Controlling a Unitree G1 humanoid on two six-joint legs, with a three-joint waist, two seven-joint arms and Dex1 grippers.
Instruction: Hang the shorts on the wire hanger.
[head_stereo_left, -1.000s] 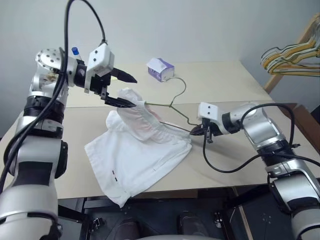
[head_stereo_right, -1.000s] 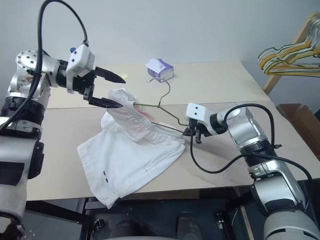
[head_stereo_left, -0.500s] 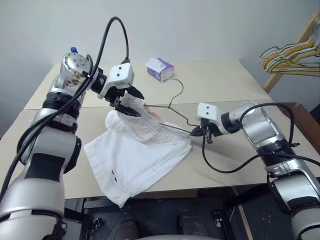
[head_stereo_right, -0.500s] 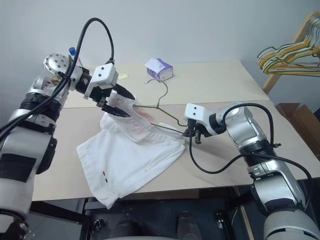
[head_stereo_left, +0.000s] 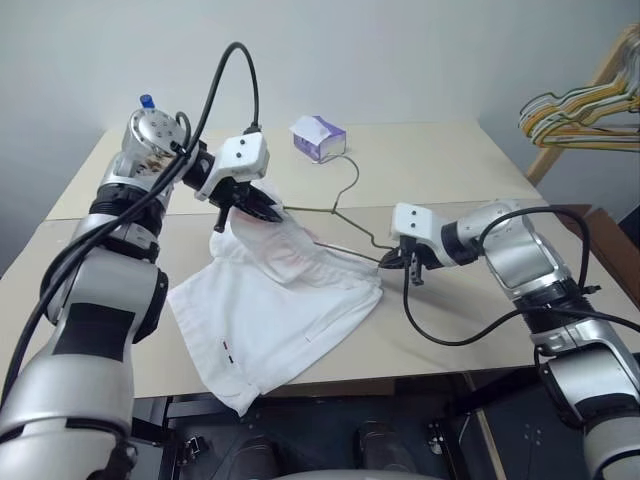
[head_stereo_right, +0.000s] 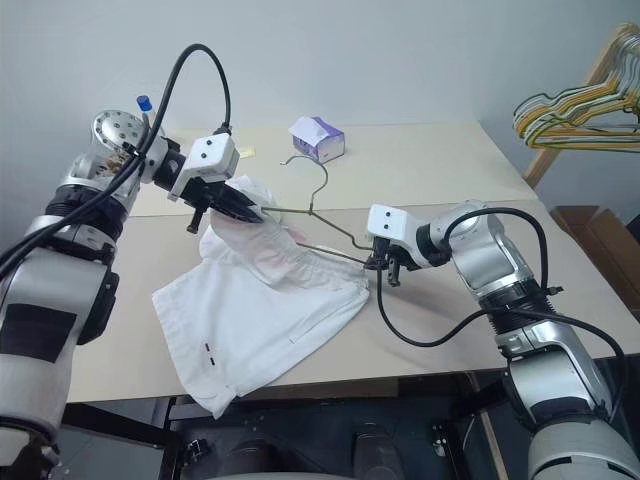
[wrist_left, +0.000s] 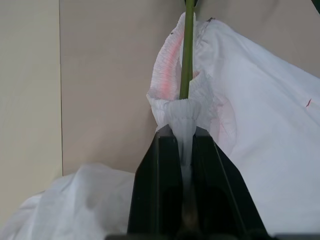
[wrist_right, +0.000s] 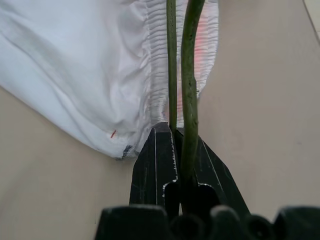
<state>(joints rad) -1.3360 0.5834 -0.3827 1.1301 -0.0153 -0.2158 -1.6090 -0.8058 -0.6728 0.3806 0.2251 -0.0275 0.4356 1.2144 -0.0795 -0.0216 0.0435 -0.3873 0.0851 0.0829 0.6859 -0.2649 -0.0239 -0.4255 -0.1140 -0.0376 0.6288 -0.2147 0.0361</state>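
The white shorts (head_stereo_left: 285, 310) lie spread on the beige table (head_stereo_left: 450, 160), with the gathered, pink-stained waistband (wrist_left: 172, 75) lifted at the far side. The thin olive wire hanger (wrist_left: 187, 50) runs through that waistband, its hook pointing toward the back of the table. My left gripper (head_stereo_left: 268, 207) is shut on a bunched fold of the waistband right at the hanger's left end. To the right, beside the shorts' edge, my right gripper (head_stereo_left: 400, 260) is shut on the hanger's wire (wrist_right: 192, 75) at its right corner. A small dark-and-red mark (head_stereo_left: 226, 349) shows near the front hem.
A small purple-white tissue box (head_stereo_left: 320, 138) stands at the back of the table behind the hook. A bunch of yellow, white and dark hangers (head_stereo_left: 580, 110) hangs on a wooden rack at the far right. The shorts' front corner droops over the table's front edge.
My left gripper, open around the raised waistband a second ago, has dropped slightly and shut on it. The right gripper has kept its hold on the hanger without moving.
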